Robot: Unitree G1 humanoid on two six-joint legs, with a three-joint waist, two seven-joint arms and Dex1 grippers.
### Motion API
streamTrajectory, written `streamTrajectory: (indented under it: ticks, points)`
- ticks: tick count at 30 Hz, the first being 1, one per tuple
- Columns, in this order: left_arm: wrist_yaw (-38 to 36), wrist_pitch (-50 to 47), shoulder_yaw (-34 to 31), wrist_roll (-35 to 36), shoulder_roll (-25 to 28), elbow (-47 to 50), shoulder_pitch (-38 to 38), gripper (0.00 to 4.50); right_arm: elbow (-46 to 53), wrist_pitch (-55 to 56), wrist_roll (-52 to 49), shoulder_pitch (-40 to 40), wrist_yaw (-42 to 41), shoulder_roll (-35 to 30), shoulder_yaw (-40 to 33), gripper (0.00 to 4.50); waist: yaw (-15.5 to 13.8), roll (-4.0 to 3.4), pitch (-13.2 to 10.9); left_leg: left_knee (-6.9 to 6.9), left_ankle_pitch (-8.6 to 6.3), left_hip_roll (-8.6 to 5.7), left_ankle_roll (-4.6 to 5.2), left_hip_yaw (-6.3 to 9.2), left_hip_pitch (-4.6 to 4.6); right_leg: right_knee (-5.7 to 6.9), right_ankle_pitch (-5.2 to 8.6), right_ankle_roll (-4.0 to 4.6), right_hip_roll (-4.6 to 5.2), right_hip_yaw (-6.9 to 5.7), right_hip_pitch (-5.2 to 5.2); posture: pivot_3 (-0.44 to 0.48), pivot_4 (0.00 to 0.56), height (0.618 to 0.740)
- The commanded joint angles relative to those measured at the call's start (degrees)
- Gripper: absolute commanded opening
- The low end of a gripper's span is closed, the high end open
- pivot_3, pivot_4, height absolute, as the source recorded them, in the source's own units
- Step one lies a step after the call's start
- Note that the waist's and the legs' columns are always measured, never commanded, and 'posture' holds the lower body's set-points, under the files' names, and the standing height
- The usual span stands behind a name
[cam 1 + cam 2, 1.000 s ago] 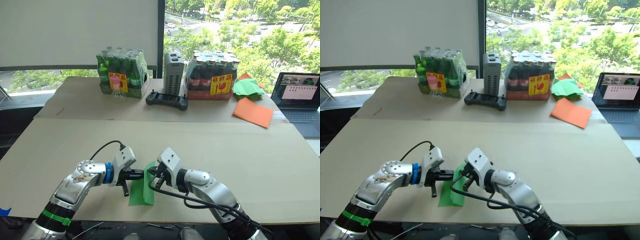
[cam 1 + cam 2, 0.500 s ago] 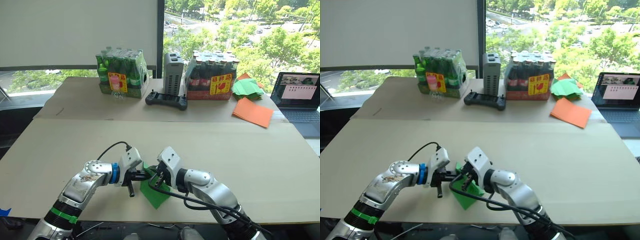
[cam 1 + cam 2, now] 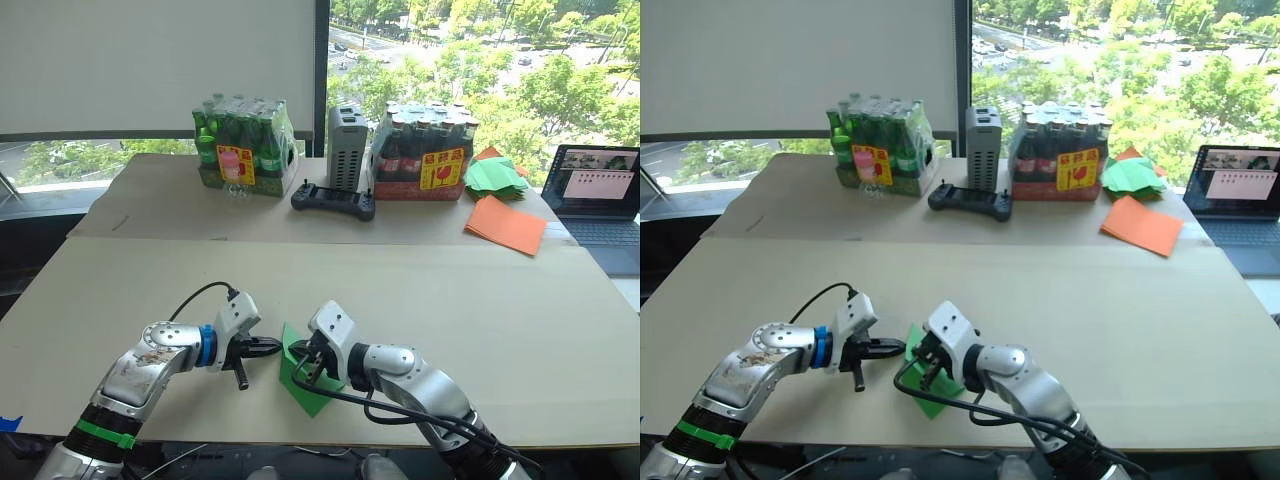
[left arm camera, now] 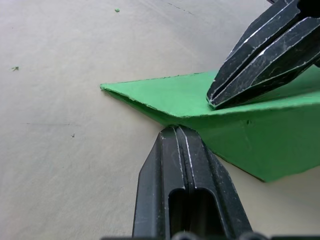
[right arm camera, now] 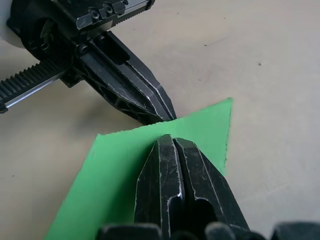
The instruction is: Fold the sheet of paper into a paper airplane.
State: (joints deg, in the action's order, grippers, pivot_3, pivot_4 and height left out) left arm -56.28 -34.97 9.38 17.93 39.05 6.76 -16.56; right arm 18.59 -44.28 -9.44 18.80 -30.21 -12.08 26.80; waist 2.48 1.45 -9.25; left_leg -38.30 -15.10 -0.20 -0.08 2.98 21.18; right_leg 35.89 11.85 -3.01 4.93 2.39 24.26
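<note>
You are working a crease into the sheet of paper, which is lying partly folded near the front edge of the surface. The right gripper is pressing down on the paper with jaws closed tight together; the left gripper, jaws likewise closed and empty, is touching the paper's edge. Next, you will probably need to run along the fold while pinning the sheet. Behind, bottle packs, an orange sheet and a laptop are sitting by the window.
</note>
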Motion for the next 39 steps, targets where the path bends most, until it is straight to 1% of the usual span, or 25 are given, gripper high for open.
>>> streamTrajectory:
  ticks: [1,6,11,15,18,19,23,26,30,35,39]
  points:
    - [0.80,0.71,0.86,-0.98,-1.00,-0.41,-0.68,0.03,1.69,0.23,-0.99,0.42,-1.23,0.24,0.74,0.00,-0.03,0.00,0.00,0.00,0.00,0.00,0.00,0.00,0.00,0.00,0.00,0.00,0.00,0.00,0.00,0.000,0.150,0.740]
    - [1.13,1.29,0.47,-1.39,-1.19,-1.53,-1.05,0.03,0.00,-0.05,0.14,0.29,-0.94,-0.15,2.02,0.00,-0.10,0.00,0.00,0.00,0.00,-0.01,0.00,0.00,0.00,-0.01,0.00,0.00,0.00,0.00,-0.01,0.000,0.150,0.740]
    - [1.35,-0.19,-3.08,0.02,1.92,2.20,-0.02,0.03,-3.06,-0.06,0.89,0.15,0.81,0.55,1.33,0.00,0.15,0.00,0.00,0.00,0.00,0.00,0.00,0.01,-0.01,0.01,0.00,0.01,0.00,-0.01,0.01,0.000,0.150,0.740]
    - [0.62,-3.72,-6.81,4.25,4.08,7.93,0.09,0.03,-3.39,0.34,0.73,0.04,0.85,0.50,1.20,0.00,0.10,0.00,0.00,0.00,0.00,0.07,0.00,0.02,-0.01,0.04,-0.01,0.07,-0.08,0.00,0.04,0.000,0.150,0.740]
    - [-0.71,-6.77,-7.72,7.84,4.83,11.72,1.39,0.03,-3.77,0.59,0.72,0.16,0.84,0.53,1.12,0.00,0.08,0.00,0.00,0.00,0.00,0.07,0.00,0.02,-0.01,0.01,0.00,0.07,-0.08,0.00,0.01,0.000,0.150,0.740]
    - [-1.03,-7.29,-7.54,8.56,4.86,12.66,2.49,0.03,-3.91,0.66,0.74,0.25,0.84,0.56,1.08,0.00,0.07,0.00,0.00,0.00,0.00,0.07,0.00,0.01,-0.01,0.01,0.00,0.07,-0.08,0.00,0.02,0.000,0.150,0.740]
    - [-0.22,-6.56,-5.46,7.76,4.03,12.81,6.20,0.03,-4.14,0.80,0.74,0.57,0.76,0.48,0.79,0.00,0.24,-0.01,-0.01,0.03,0.00,0.08,0.00,0.00,-0.04,0.03,0.01,0.10,-0.08,0.01,0.02,0.000,0.150,0.740]
    - [0.78,-4.32,-4.10,5.60,3.24,9.85,8.19,0.03,-3.49,0.54,0.50,0.82,0.63,0.14,0.26,0.00,0.05,-0.01,-0.01,0.03,0.00,0.10,0.00,0.03,-0.05,0.05,0.01,0.13,-0.11,-0.01,0.02,0.000,0.150,0.740]
    - [1.34,-0.85,-2.22,2.70,2.97,6.50,8.90,0.03,-2.61,1.26,-0.01,1.03,0.36,0.15,-0.45,0.00,0.00,-0.01,0.00,0.03,0.00,0.09,0.00,0.03,-0.05,0.04,0.02,0.14,-0.11,-0.02,0.01,0.000,0.150,0.740]
    - [1.60,0.91,-0.89,1.63,2.50,5.26,9.11,0.03,-2.06,2.00,-0.54,1.45,-0.29,0.41,-1.23,0.00,-0.02,-0.01,0.00,0.03,0.00,0.09,0.00,0.03,-0.05,0.04,0.01,0.15,-0.11,-0.01,0.00,0.000,0.150,0.740]
    - [1.84,1.58,-0.18,1.27,2.18,5.40,9.52,0.03,-3.99,3.38,0.03,1.79,-0.68,0.37,-1.32,0.00,-0.02,-0.01,0.00,0.03,0.00,0.09,0.00,0.03,-0.06,0.04,0.01,0.15,-0.11,-0.01,-0.01,0.000,0.150,0.740]
